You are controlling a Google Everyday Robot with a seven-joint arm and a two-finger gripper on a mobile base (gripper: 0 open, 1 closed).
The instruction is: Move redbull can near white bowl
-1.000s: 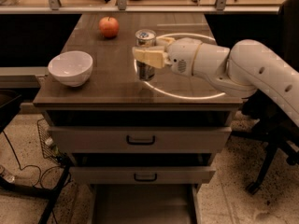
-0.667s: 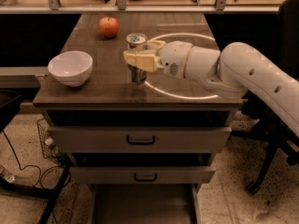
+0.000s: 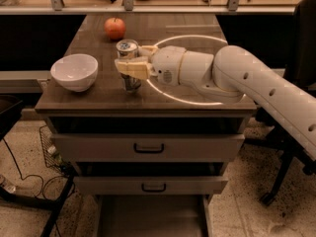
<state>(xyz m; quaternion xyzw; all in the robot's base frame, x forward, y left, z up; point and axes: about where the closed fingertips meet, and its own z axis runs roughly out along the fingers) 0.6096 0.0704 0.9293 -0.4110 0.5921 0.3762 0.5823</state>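
A robot's pincer (image 3: 129,59) grips the redbull can (image 3: 127,47) at mid-height above a dark wooden tabletop (image 3: 103,98), its cream-coloured fingers (image 3: 134,68) closed to a narrow span on either side of the slim can. One finger crosses the can's near face and the other sits behind it. The can stands upright in the grasp, its shiny silver top showing above the fingers and its lower body below them. Whether its base touches the wood or hangs just clear of it cannot be told. The white bowl (image 3: 74,72) rests on the tabletop near the pincer, on the side away from the arm, with a strip of bare wood between bowl and can. A red-orange apple (image 3: 114,28) lies farther back, beyond the pincer and well apart from the bowl. The bulky white arm (image 3: 247,83) reaches in from the opposite side, stretched low over a bright ring of reflected light (image 3: 197,98) on the wood. Below the pincer, under the tabletop's front edge, are two drawers (image 3: 148,147) with dark handles.
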